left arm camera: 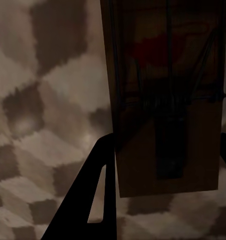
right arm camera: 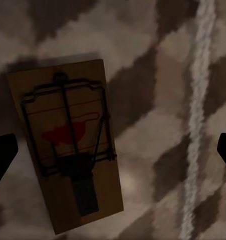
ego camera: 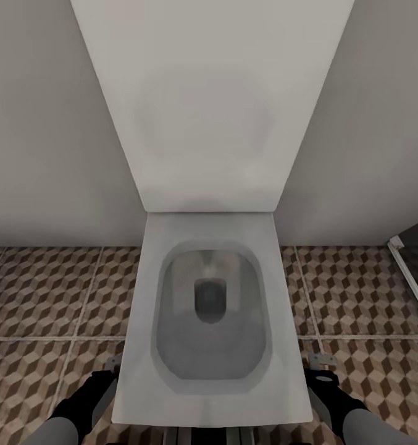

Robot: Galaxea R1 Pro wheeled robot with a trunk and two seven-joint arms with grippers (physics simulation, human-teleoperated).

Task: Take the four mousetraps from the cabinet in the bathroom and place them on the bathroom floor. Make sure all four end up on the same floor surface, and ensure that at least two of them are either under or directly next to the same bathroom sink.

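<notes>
Mousetrap lies on the patterned floor beside the toilet, below the wide-open, empty right tool. Left tool grips another mousetrap, not yet placed.

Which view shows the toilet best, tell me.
The head view: the toilet sits whole and centred, bowl open, on the bathroom floor. The two wrist views look at patterned tiles, each with a mousetrap.
</notes>
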